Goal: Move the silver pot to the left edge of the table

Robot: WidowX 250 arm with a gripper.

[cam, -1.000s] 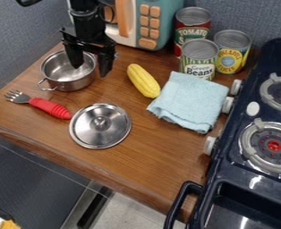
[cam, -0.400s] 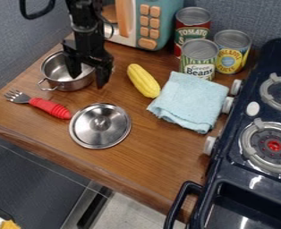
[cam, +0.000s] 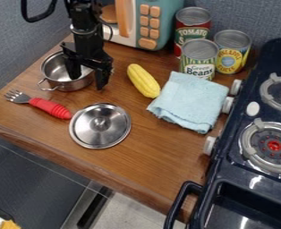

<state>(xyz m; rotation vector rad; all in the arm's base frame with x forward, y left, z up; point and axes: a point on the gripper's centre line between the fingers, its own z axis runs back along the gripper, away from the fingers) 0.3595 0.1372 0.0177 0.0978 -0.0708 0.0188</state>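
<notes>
The gripper [cam: 88, 80] hangs from the top left over the right side of the silver pot [cam: 62, 80], open, its two fingers apart. One finger is over the pot's inside and the other stands outside, to the right of its wall. The pot sits upright on the wooden table [cam: 161, 156] near its left edge, with a wire handle at its lower left; the gripper hides part of its right rim.
A silver lid [cam: 100, 129] and a red-handled fork [cam: 44, 106] lie in front of the pot. To the right are a yellow corn [cam: 143, 81], a blue cloth [cam: 189, 102], cans [cam: 197, 60] and a stove [cam: 250, 138]. A toy microwave [cam: 149, 27] stands behind.
Over the last second my gripper has shifted slightly down. The pot has not moved.
</notes>
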